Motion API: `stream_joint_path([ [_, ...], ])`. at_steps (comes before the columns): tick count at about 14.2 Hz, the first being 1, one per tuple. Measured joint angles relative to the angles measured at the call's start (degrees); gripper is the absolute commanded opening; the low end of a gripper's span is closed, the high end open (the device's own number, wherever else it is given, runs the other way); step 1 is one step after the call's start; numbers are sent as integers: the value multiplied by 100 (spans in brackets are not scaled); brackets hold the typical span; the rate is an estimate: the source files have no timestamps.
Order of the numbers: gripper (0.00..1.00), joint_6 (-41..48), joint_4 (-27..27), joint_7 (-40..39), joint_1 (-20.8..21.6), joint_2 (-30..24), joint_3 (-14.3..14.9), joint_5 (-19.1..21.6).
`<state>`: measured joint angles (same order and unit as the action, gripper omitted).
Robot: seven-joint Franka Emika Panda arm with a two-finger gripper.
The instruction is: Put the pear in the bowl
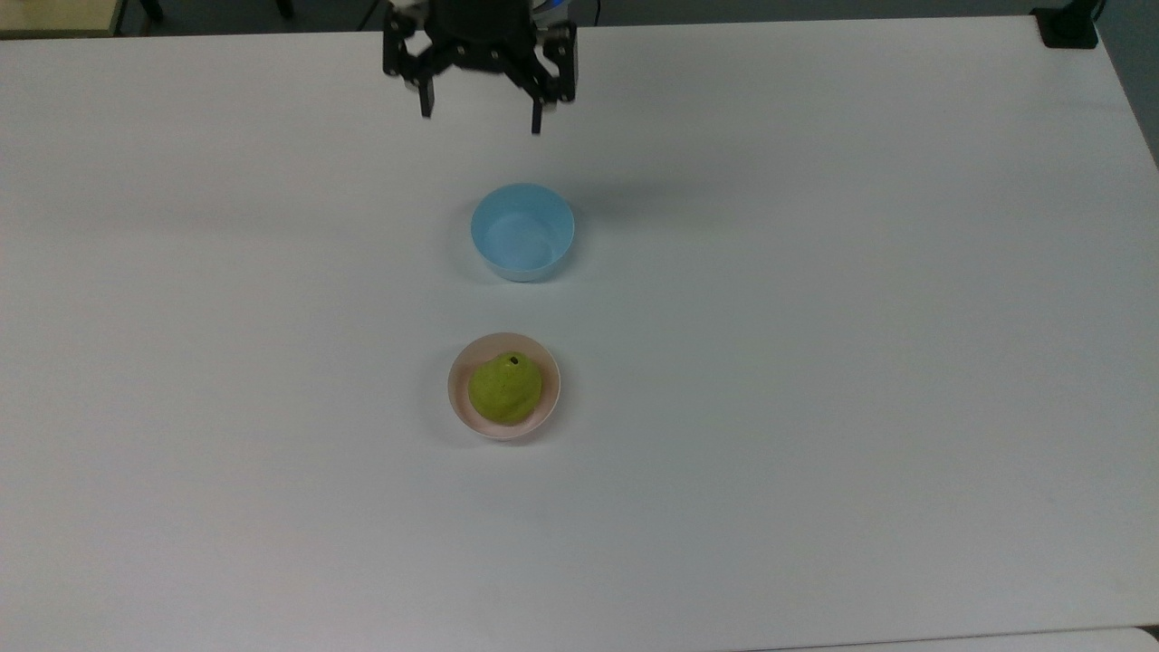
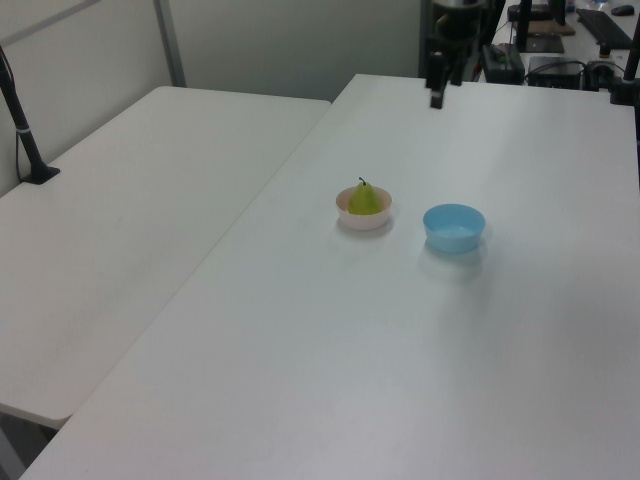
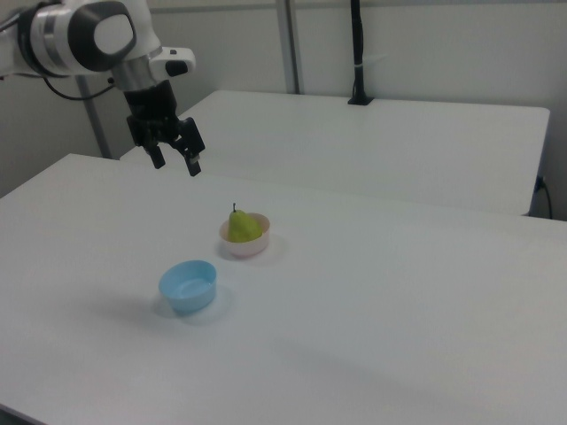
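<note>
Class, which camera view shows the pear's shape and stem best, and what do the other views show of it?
The right view: the pear stands upright in the pink bowl, its stem clear against the table. The left view shows the same profile, but smaller. The top view looks down on it, so only its rounded top and dark stem spot appear.

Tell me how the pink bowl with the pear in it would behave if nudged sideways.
The pink bowl looks thin and light, so it would probably slide easily on the smooth white table. The pear stands upright and rises above the rim, so a sharp nudge may rock it or tip it over.
</note>
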<state>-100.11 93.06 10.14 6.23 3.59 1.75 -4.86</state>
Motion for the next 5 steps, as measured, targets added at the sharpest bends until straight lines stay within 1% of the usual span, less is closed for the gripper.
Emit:
stream_joint_path([
  [2,100,405,1,-138,-83,-205,4,36],
  [5,100,716,6,-397,-170,-371,9,38],
])
